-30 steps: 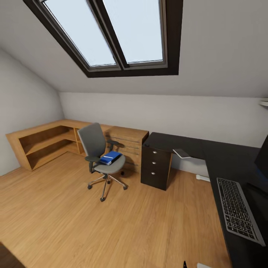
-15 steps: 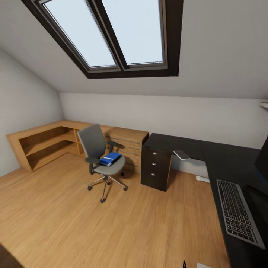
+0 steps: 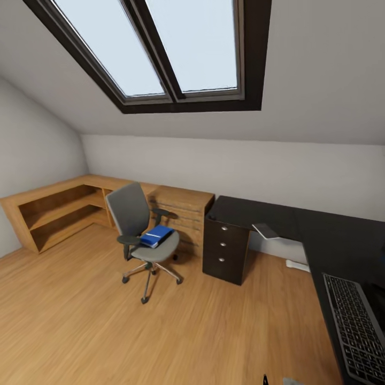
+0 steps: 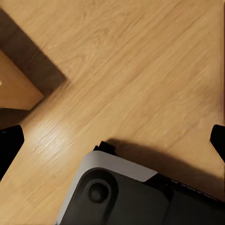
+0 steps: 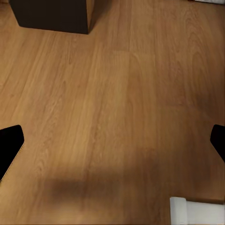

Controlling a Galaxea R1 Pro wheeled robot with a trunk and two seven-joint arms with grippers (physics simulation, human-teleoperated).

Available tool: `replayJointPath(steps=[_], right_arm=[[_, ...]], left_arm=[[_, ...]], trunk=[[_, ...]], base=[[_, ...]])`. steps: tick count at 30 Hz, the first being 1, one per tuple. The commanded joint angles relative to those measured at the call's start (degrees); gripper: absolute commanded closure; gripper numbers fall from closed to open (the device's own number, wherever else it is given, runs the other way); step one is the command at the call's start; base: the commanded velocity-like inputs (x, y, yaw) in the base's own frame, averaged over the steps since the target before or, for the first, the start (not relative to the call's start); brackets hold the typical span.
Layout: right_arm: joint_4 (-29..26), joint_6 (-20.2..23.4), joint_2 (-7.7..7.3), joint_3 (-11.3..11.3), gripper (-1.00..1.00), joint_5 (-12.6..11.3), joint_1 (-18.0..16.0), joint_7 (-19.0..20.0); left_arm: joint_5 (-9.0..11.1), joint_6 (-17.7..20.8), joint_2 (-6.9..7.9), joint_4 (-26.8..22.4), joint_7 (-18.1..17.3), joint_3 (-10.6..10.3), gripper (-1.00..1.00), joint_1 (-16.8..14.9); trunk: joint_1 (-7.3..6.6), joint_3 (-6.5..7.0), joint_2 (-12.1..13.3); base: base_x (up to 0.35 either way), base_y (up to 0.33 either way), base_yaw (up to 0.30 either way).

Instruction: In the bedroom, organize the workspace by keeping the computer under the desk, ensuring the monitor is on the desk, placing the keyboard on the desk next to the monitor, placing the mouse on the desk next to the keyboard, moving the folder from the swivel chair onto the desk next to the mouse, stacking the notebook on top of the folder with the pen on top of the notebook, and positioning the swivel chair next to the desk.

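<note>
The swivel chair (image 3: 143, 235) stands on the wood floor (image 3: 80, 321), left of the middle of the room and well apart from the desk (image 3: 321, 240). The blue folder (image 3: 155, 236) lies flat on the chair's grey seat, w/ a white stripe on it. Behind the chair is a low wood shelf unit (image 3: 59, 208) against the far wall. Right of the chair is a dark drawer box (image 3: 224, 250) w/ three drawers, under the left end of the black surface. The surface runs along the far wall & then bends toward the near right. The keyboard (image 3: 359, 331) lies on the near right part of the surface, partly cut off by the picture edge. A big roof window (image 3: 160, 48) is up top.

Left hand (image 4: 112, 140): its two dark fingertips (image 4: 9, 145) are far apart at the picture sides, so it's wide open w/ nothing in it. Below it are the floor & a grey and black part of the robot's base (image 4: 122, 197).

Right hand (image 5: 112, 140): fingertips (image 5: 9, 145) far apart too, wide open, nothing in it. It looks at bare floor, w/ a dark box (image 5: 51, 14) at the far end.
</note>
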Motion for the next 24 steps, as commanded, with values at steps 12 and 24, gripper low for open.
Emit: replayJointPath(steps=[12,24], right_arm=[[0.0,-0.1,-0.02,0.5,-1.0,-0.3,0.0,-0.3],[0.0,-0.1,-0.1,0.5,-1.0,-0.4,0.0,-0.3]], left_arm=[[0.6,-0.2,0.02,0.0,0.5,-0.5,-1.0,0.0],[0.6,-0.2,-0.01,0.1,0.5,-0.5,-1.0,0.0]], trunk=[[-2.59,2.08,4.8],[-5.23,4.23,9.6]], base=[[0.335,0.0,0.0],[0.335,0.0,0.0]])
